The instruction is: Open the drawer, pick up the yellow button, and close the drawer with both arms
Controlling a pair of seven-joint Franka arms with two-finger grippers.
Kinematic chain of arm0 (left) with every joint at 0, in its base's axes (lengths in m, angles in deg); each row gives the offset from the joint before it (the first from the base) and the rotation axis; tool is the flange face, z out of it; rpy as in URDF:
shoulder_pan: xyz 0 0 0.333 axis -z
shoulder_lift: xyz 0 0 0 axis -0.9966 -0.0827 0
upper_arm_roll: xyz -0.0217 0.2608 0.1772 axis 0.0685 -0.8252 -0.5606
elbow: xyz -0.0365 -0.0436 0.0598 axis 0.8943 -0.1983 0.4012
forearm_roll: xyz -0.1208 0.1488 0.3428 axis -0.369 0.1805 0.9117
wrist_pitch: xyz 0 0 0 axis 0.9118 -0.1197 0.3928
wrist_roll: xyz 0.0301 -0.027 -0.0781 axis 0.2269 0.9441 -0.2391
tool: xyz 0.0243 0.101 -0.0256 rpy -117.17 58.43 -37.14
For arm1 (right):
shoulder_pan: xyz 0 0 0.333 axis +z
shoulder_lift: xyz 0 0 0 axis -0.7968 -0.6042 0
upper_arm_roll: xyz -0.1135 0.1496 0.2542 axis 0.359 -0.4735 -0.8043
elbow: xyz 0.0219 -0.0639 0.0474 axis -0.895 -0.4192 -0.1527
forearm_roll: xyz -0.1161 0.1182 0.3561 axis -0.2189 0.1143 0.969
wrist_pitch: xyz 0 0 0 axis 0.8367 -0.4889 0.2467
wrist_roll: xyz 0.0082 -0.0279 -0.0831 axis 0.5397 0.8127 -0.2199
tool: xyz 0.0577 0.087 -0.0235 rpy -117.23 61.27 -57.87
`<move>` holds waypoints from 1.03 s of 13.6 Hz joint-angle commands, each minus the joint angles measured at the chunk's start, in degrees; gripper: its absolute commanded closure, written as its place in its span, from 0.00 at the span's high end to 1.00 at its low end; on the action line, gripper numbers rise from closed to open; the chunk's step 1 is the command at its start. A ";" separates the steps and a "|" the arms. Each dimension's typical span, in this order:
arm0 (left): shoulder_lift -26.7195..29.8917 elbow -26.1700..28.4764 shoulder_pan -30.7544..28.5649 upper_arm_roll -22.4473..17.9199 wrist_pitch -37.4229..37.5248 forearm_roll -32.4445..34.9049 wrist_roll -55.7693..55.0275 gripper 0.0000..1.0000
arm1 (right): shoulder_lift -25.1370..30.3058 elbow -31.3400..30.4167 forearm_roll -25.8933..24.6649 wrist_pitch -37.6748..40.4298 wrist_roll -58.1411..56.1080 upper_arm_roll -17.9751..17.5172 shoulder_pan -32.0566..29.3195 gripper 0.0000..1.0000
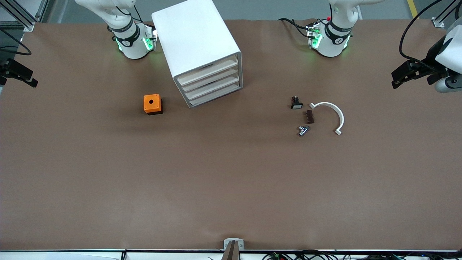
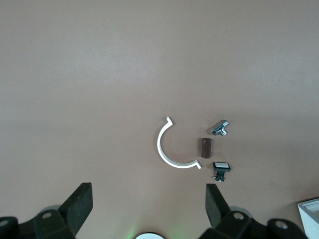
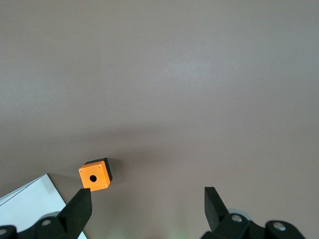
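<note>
Over the table top toward the left arm's end, left gripper [image 1: 413, 82] hangs with jaws spread wide, nothing between the fingers [image 2: 215, 201]. Below it in the left wrist view: white curved clip [image 2: 169, 147], brown block [image 2: 206, 147], metal fitting [image 2: 220, 128], small black part with white face [image 2: 221, 168], all close together but apart on the table [image 1: 231, 187]. Right gripper [image 1: 16, 81] is over the table top toward the right arm's end, jaws also wide and empty, fingers [image 3: 79, 205] in view. Orange cube with round hole [image 3: 94, 178] sits hole up, beside the drawer cabinet [image 1: 196, 39] toward the right arm's end. Cabinet's long axis runs from the arm bases toward the front camera, slanted toward the left arm's end. Its drawers [image 1: 213, 81] face that way too and look fully pushed in, probably four of them. Button not seen in any view, so its place and heading cannot be told.
</note>
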 commanded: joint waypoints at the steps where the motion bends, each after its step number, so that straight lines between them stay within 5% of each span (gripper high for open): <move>1: 0.29 -0.48 -0.53 0.41 0.54 -0.36 -0.44 1.00 | 0.95 -0.92 -0.57 0.03 0.49 -0.14 -0.20 1.00; 14: -1.45 -0.13 -0.01 0.58 0.54 -0.45 -0.61 1.00 | 1.12 -1.01 0.04 -0.41 0.49 -0.31 1.30 1.00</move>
